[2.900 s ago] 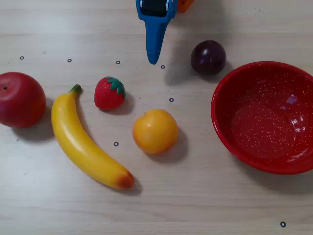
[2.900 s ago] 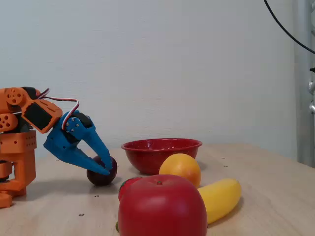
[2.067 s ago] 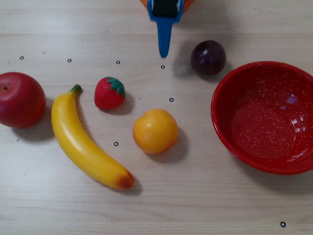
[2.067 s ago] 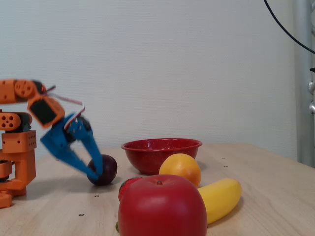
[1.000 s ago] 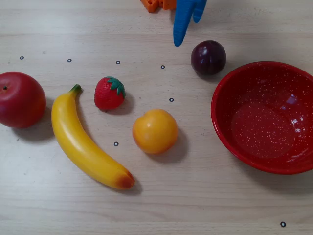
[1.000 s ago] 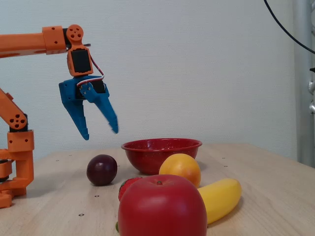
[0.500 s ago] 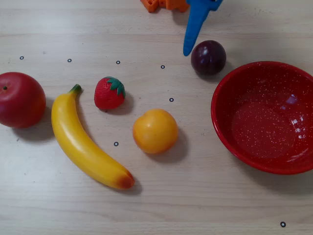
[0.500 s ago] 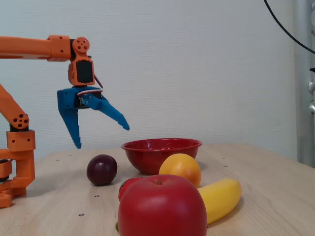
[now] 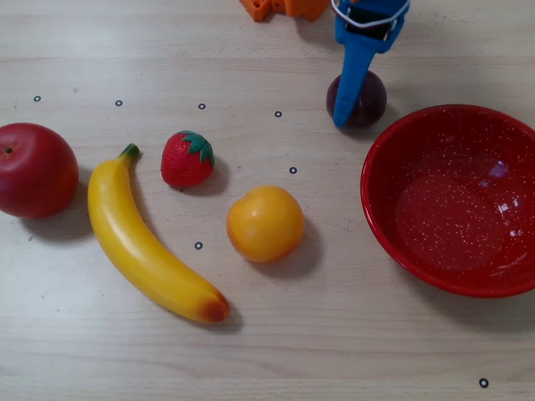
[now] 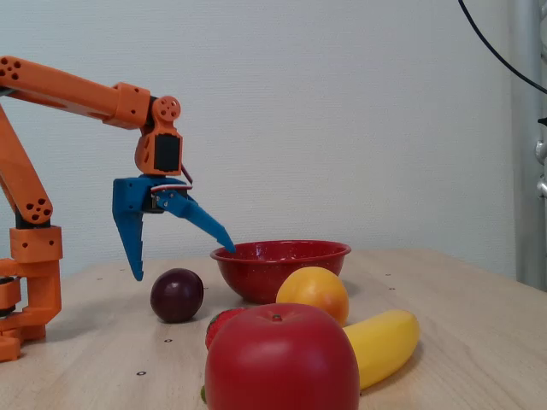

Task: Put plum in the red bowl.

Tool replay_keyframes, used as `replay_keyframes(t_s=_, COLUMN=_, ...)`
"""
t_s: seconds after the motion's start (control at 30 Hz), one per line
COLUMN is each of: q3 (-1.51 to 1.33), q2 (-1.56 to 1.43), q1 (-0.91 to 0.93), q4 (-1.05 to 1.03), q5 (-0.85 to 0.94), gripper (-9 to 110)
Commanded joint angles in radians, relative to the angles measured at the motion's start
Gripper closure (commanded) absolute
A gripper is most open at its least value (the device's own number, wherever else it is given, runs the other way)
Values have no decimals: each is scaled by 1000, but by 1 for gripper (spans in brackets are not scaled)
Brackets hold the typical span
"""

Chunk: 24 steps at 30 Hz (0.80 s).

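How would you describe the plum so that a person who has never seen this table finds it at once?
Start at the red bowl, the widest thing on the table. In the overhead view the plum lies just off its upper left rim, under the open blue gripper. It is the only dark purple, nearly black fruit, smaller than the orange.

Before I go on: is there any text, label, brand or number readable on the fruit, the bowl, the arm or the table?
None: no readable text in either view.
The table carries only small black ring marks, not characters.
The plum, red bowl, apple, banana, orange and strawberry are unmarked.
The gripper, jaws open, shows no lettering.
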<state>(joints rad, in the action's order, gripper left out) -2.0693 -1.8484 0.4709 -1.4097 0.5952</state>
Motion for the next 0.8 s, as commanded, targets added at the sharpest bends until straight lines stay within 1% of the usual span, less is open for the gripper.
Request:
replay_keyframes(t_s=0.0, q3=44, q2=-6, q1=15, q4=29, q5=-11, gripper=45)
replay_keyframes(t_s=0.33, q3=95, q2=130, q1=8, q4=64, q5=-21, gripper=45)
replay_keyframes(t_s=0.77, q3=133, q2=213, q1=15, q4=101, q5=-46, gripper=45)
